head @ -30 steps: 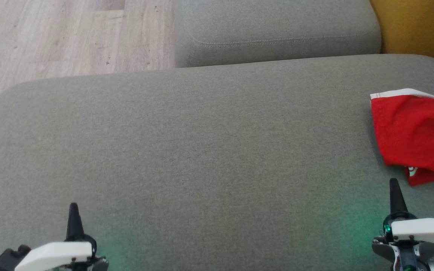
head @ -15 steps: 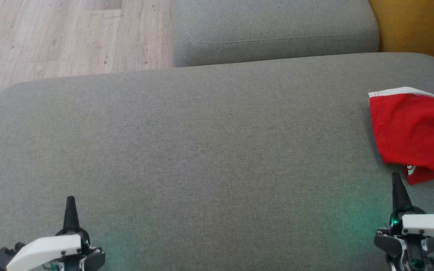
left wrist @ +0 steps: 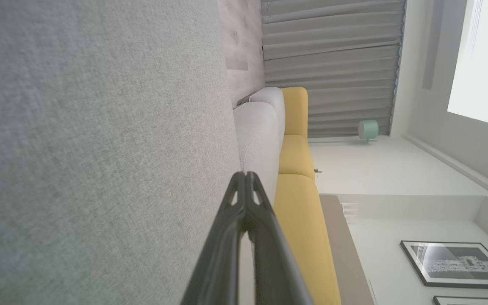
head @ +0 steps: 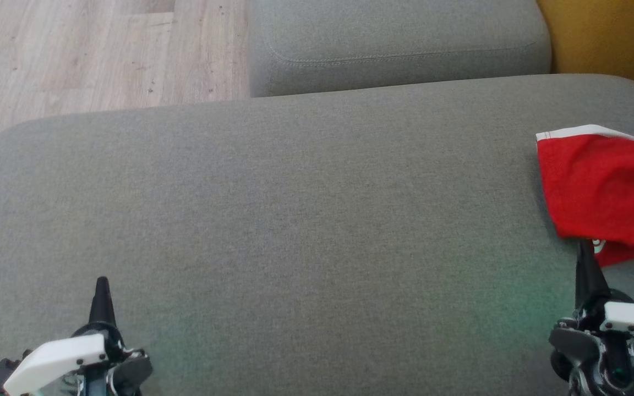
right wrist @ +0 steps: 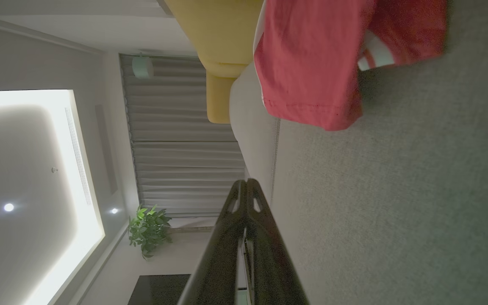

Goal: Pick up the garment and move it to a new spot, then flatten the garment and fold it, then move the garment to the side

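red garment [head: 603, 190], white-trimmed, crumpled, far right

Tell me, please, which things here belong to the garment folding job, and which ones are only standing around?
Belong to the job:
- red garment
- grey cushion under it
- left pincer, shut
- right pincer, shut, beside the garment's near edge

Only standing around:
- yellow sofa
- wooden floor
- potted plant
- framed picture

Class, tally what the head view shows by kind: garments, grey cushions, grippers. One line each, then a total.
Garments: 1 (red garment)
Grey cushions: 2 (large cushion, smaller cushion behind it)
Grippers: 2 (left gripper, right gripper)
Total: 5
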